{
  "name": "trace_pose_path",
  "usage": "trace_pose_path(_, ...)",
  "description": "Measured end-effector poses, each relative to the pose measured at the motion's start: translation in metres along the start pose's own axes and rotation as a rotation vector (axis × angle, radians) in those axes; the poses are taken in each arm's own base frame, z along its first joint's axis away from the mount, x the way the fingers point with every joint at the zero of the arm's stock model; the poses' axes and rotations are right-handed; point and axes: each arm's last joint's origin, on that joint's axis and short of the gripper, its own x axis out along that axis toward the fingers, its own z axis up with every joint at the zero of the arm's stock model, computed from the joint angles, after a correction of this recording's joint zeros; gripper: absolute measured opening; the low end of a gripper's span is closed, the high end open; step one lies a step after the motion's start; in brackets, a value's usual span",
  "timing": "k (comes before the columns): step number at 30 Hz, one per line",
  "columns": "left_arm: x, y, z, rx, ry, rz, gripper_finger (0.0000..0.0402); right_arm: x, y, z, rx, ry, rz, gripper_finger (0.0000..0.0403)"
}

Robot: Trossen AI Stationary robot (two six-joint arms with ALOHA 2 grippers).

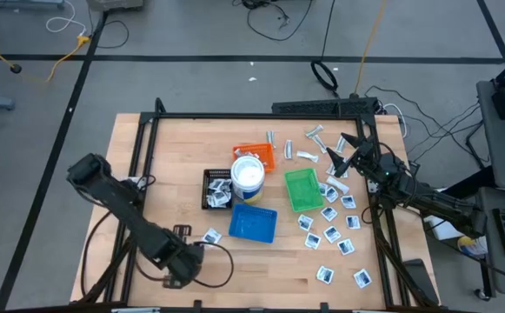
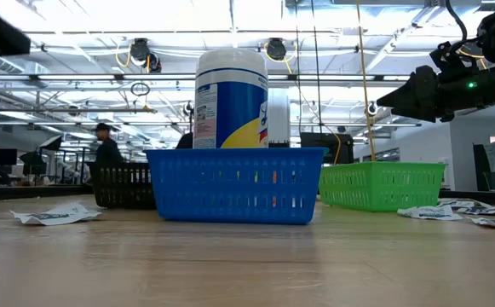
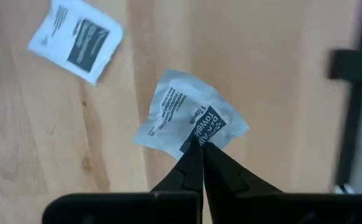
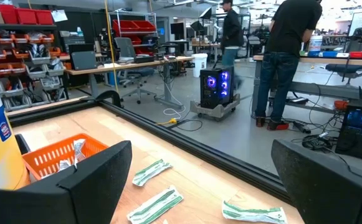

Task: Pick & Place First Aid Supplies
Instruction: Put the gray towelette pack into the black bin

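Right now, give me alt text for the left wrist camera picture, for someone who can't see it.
The left gripper, fingers shut, pinches the corner of a crumpled white packet with dark-blue print, over the wooden table. A second, flat white packet lies on the wood beyond it.

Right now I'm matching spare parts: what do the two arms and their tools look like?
Both arms are dark, jointed and slim, with black cables along them. The left tool has two black fingers tapering to narrow tips. The right tool has broad, matte black fingers.
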Motion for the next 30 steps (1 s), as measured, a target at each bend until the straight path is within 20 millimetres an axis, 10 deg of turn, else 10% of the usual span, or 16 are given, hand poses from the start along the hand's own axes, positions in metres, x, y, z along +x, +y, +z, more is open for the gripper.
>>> trace_pose_path(15,-0.042,0.011,-0.038,0.243,-0.079,-0.027,0.0001,0.0,0.0,0.0,0.0,0.0,0.0,0.038)
trace_pose_path(30,-0.047,0.133,-0.005,0.205,-0.12,0.094,0.0,0.0,0.0,0.0,0.0,0.0,0.0,0.038)
